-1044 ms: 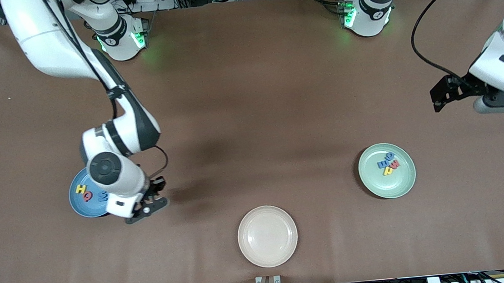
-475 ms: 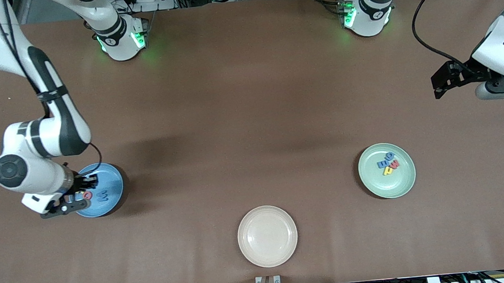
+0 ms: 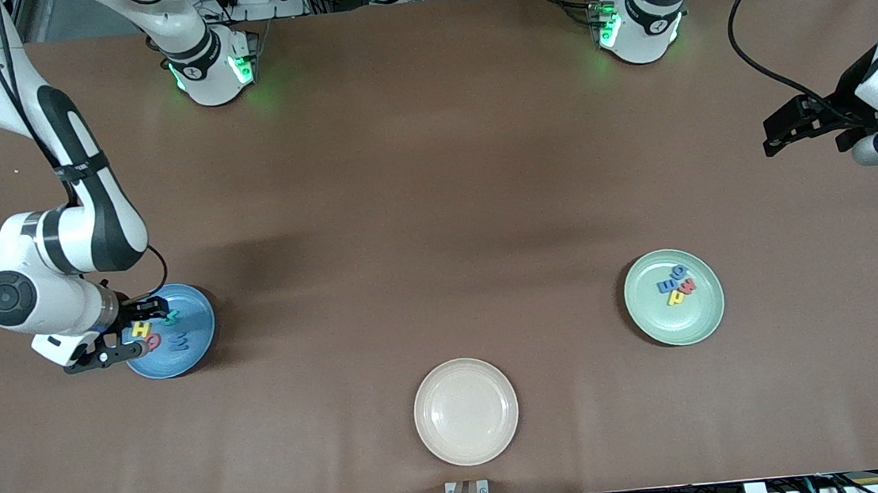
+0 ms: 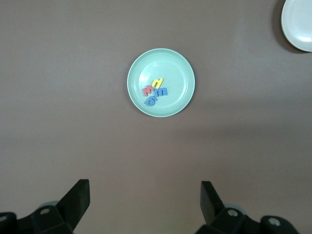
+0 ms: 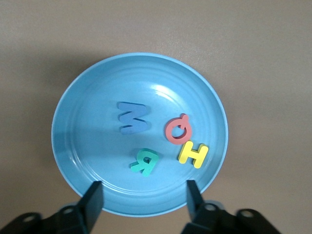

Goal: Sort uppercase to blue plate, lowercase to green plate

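Observation:
The blue plate [image 3: 195, 323] lies near the right arm's end of the table. In it lie the yellow H [image 3: 140, 330], red Q [image 3: 153, 343], blue W [image 3: 179, 342] and teal R [image 3: 170, 319]. My right gripper [image 3: 136, 331] hangs open and empty over that plate's edge. Its wrist view shows the plate [image 5: 68, 161], W [image 5: 132, 118], Q [image 5: 176, 129], H [image 5: 193, 155], R [image 5: 145, 162] and the gripper [image 5: 144, 195]. The green plate [image 3: 672, 325] holds blue g [image 3: 679, 271], blue m [image 3: 665, 285], red w [image 3: 687, 285] and yellow n [image 3: 676, 298]. My left gripper [image 3: 777, 134] is open, high over bare table.
An empty cream plate [image 3: 465, 411] lies near the table's front edge at the middle. The left wrist view shows the green plate [image 4: 178, 68] with its letters, the cream plate's edge [image 4: 300, 24] and the left gripper [image 4: 144, 195] over brown table.
My right gripper swung from beside the blue plate to over it, and the teal R now lies in the plate. My left arm has drawn back toward the table's end.

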You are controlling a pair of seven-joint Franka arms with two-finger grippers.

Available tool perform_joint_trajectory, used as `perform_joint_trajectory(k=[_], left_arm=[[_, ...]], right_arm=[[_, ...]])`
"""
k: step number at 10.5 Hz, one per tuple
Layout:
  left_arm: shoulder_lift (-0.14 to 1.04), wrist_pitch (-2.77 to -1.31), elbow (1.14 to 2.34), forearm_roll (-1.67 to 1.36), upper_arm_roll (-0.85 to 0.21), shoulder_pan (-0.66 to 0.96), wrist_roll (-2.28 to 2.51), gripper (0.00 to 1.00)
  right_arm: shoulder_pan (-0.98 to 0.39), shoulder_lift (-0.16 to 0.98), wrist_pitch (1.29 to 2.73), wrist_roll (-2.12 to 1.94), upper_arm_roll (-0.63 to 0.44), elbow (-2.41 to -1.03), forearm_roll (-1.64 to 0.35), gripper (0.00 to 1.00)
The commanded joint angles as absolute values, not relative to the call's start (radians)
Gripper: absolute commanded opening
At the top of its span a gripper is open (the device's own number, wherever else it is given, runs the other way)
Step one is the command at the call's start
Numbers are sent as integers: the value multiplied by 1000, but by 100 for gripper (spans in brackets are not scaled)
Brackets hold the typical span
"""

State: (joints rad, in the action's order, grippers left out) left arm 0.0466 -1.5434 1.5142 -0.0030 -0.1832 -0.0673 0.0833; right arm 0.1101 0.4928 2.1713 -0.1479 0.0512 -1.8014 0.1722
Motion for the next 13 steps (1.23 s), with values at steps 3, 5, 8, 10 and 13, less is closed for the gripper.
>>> perform_joint_trajectory(k=[3, 5, 8, 10, 13], left_arm=[[-43, -1505, 1520, 15, -195, -77, 84, 100], [-48, -1465, 1479, 32, -190, -78, 84, 100], [-45, -1466, 1477, 26, -184, -94, 83, 100], [-38, -1466, 1457, 43, -178, -72, 84, 100], [-17, -1460, 1434, 41, -170, -63, 84, 100]], right_arm=[[95, 329, 2110, -150, 38, -1829, 155, 100], [94, 238, 2034, -149, 38, -1827, 88, 100], [100, 103, 1994, -149, 37, -1827, 51, 100], [84, 17, 1886, -155, -9, -1803, 16, 100], [57, -11, 1694, -153, -28, -1589, 15, 100]])
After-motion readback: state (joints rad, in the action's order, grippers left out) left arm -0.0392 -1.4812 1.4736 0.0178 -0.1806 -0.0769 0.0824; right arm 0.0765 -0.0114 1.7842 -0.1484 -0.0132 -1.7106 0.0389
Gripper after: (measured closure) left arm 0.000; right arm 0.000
